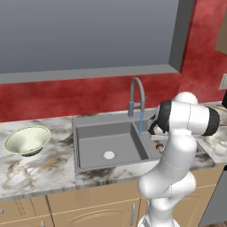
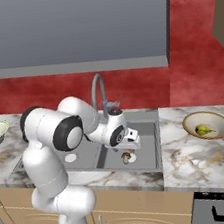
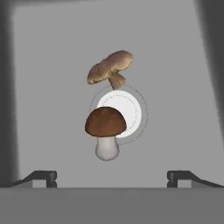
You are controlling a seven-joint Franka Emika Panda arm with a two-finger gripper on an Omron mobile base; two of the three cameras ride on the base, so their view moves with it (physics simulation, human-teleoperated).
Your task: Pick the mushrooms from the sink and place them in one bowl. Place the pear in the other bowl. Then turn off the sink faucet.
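**Open gripper poised over two mushrooms in the sink basin**

A white robot arm reaches down into the right basin of a grey double sink [image 2: 154,143]. In the hand view, its gripper [image 3: 112,176] has both fingertips [image 3: 43,176] spread wide apart, holding nothing. Two brown-capped mushrooms lie on the basin floor around the round white drain [image 3: 127,107]. The nearer mushroom [image 3: 105,131] sits at the drain's seven o'clock edge, cap overlapping it, pale stem pointing toward the gripper. The farther mushroom [image 3: 109,68] lies tipped over at the drain's twelve o'clock.

The pear [image 2: 203,130] already rests in the tan-rimmed bowl [image 2: 221,121] on the counter, at three o'clock from the sink. The pale green bowl [image 1: 27,139] sits empty at nine o'clock. A thin blue stream falls from the faucet [image 1: 138,95], so the water appears to be running.

Risks: the rounded cap may roll or squirt from closing fingers, or a descent may knock the other mushroom.
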